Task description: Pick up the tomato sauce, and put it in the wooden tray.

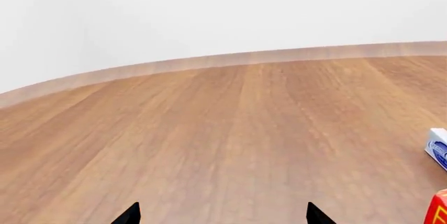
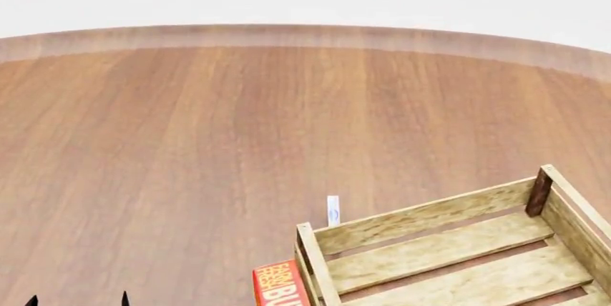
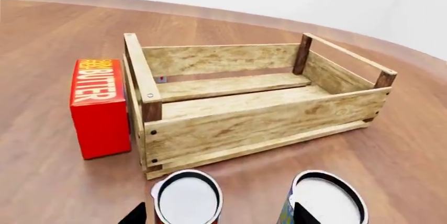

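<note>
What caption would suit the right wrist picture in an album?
An empty wooden tray, a red butter box beside it and two cans in front, seen from above the right gripper.

I see a pale, rough-grained slatted wooden crate on a smooth brown wood-plank floor beside a glossy red butter box.

butter box left of wooden tray | two cans before tray

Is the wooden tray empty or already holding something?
Empty: the right wrist view shows the wooden tray's bare floor slats, with two cans standing outside it.
</note>
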